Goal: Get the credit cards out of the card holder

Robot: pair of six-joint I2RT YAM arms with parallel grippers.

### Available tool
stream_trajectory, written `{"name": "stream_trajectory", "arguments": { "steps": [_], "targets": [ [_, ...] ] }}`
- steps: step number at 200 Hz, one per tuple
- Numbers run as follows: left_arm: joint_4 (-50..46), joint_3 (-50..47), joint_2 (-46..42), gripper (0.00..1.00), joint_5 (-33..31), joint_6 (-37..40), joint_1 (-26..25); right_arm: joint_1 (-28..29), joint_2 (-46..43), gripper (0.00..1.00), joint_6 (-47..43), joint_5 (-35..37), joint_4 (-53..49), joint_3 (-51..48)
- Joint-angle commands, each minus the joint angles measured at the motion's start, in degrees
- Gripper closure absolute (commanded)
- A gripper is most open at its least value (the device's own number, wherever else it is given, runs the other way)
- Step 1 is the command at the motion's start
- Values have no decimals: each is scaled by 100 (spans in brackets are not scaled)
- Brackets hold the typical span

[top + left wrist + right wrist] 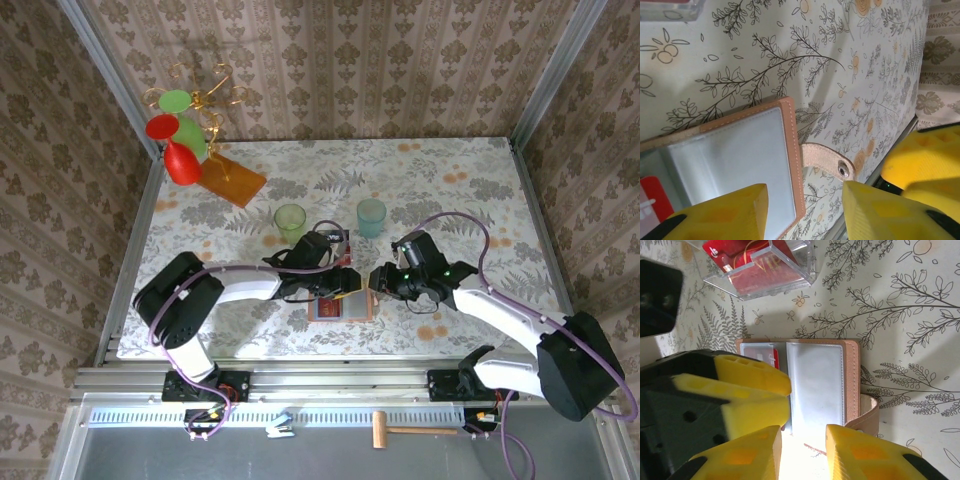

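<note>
One open holder [340, 307] lies flat near the table's front edge, between the two arms. The left gripper [805, 215] hangs over it with jaws spread, one finger above the grey panel and the other off its brown border, beside the single snap strap [827, 162]. The right gripper [802, 452] also stands spread above the holder's edge, with nothing visibly pinched. One red card [773, 356] peeks from a pocket. One clear tray [805, 260] holds red cards behind the holder; I cannot tell how many. Two cups [290, 218] stand beyond.

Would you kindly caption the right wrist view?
Yellow-fingered right gripper, open, above an unfolded tan leather card holder on floral tablecloth.
</note>
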Motion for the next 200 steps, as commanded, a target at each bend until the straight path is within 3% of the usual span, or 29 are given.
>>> {"name": "stream_trajectory", "arguments": {
  "steps": [1, 101, 200],
  "targets": [
    [-62, -183, -391, 56, -82, 78, 77, 70, 194, 71, 96, -119, 165, 59],
    [-171, -1234, -1443, 60, -321, 115, 470, 855, 1330, 72, 268, -1, 371, 879],
    [-181, -1622, -1542, 72, -401, 190, 570, 1171, 2197, 75, 581, -110, 875, 1008]
  ]
}}
